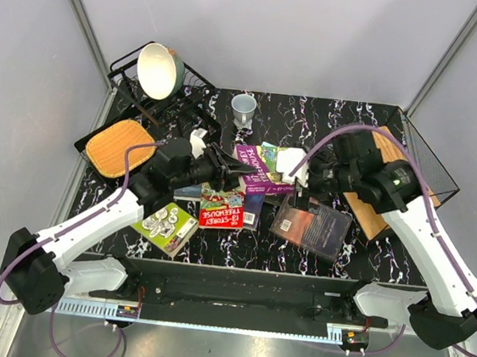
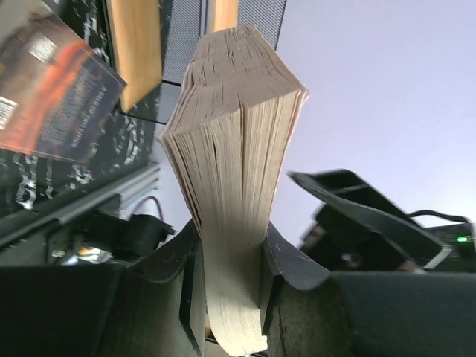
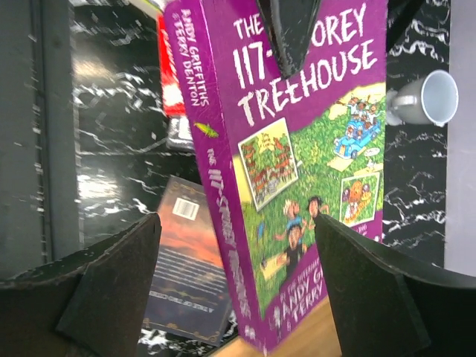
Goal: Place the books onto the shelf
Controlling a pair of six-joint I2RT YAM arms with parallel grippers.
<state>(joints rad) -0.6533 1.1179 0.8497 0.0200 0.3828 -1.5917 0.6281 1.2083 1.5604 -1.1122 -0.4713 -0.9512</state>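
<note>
Left claw (image 2: 234, 275) clamps the purple Treehouse paperback (image 3: 297, 149) on edge over the counter's (image 1: 313, 118) middle. Right claw (image 3: 236, 223) gapes apart beside it, probably a handover toward the shelf (image 1: 384, 147).

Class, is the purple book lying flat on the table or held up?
Held up: the left gripper clamps the purple book by its page edge, in mid-air.

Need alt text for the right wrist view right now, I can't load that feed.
A purple 117-Storey Treehouse book stands tilted mid-frame between the open fingers of the right tool, its top edge pinched by the left tool's finger. Behind it on the black marble table sit a dark book, a red book and a grey mug.
</note>
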